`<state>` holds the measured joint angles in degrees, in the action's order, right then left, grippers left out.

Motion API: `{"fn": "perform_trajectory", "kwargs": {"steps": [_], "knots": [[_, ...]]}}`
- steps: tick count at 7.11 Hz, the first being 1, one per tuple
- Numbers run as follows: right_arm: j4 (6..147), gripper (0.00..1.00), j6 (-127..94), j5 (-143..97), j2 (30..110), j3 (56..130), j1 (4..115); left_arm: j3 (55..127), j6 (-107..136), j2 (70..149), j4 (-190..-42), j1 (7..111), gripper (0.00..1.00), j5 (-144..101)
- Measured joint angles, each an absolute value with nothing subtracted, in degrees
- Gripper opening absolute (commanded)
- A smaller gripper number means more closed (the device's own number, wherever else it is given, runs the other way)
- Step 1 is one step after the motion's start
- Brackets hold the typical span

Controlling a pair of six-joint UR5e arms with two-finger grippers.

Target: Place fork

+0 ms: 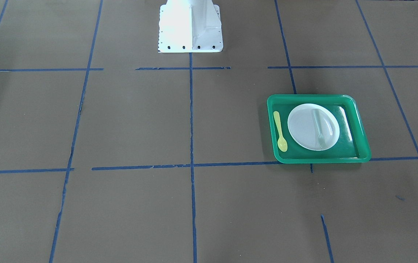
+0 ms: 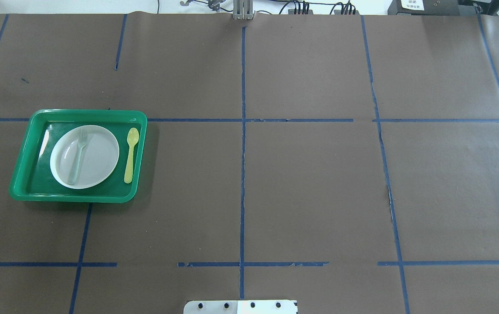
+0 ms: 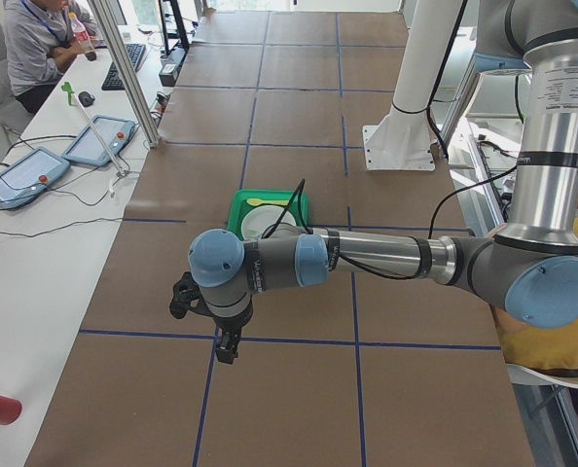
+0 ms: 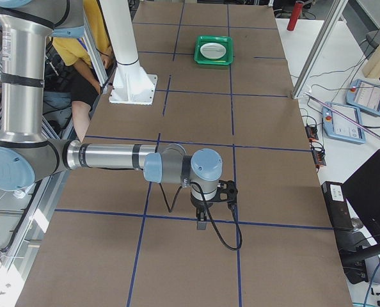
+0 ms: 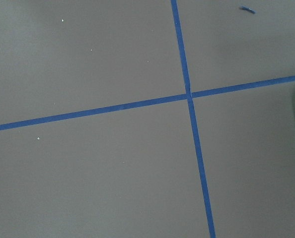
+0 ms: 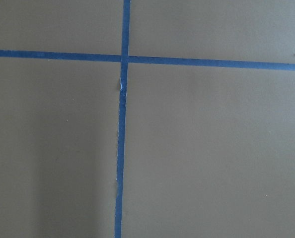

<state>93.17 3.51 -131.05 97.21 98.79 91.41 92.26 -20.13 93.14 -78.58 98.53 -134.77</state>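
The pale whitish fork [image 2: 78, 155] lies on the white plate [image 2: 99, 159] inside the green tray [image 2: 22, 163], tines toward the far side. In the front-facing view the fork [image 1: 318, 126] lies across the plate [image 1: 300, 128] in the tray [image 1: 360, 131]. My left gripper [image 3: 225, 352] hangs over bare table near a tape cross, well short of the tray [image 3: 238, 209]. My right gripper [image 4: 201, 224] hangs over the table's other end, far from the tray [image 4: 203, 59]. I cannot tell whether either is open or shut. Both wrist views show only brown paper and blue tape.
A yellow-green spoon [image 2: 131, 153] lies in the tray beside the plate, also in the front-facing view [image 1: 279, 131]. The robot's white base [image 1: 190, 27] stands at the table's edge. Operators' desks with tablets [image 3: 99, 141] line one long side.
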Motion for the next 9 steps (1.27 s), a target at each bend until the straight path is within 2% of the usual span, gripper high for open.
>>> {"fn": "perform_trajectory", "kwargs": {"steps": [6, 9], "knots": [[93.2, 1.00, 3.5, -131.0, 97.2, 98.8, 91.4, 95.0, -19.2, 92.6, -80.1, 97.8, 1.00, -127.4], [93.2, 1.00, 3.5, -131.0, 97.2, 98.8, 91.4, 97.8, -5.1, 92.7, -86.1, 87.1, 0.98, -132.8]]}}
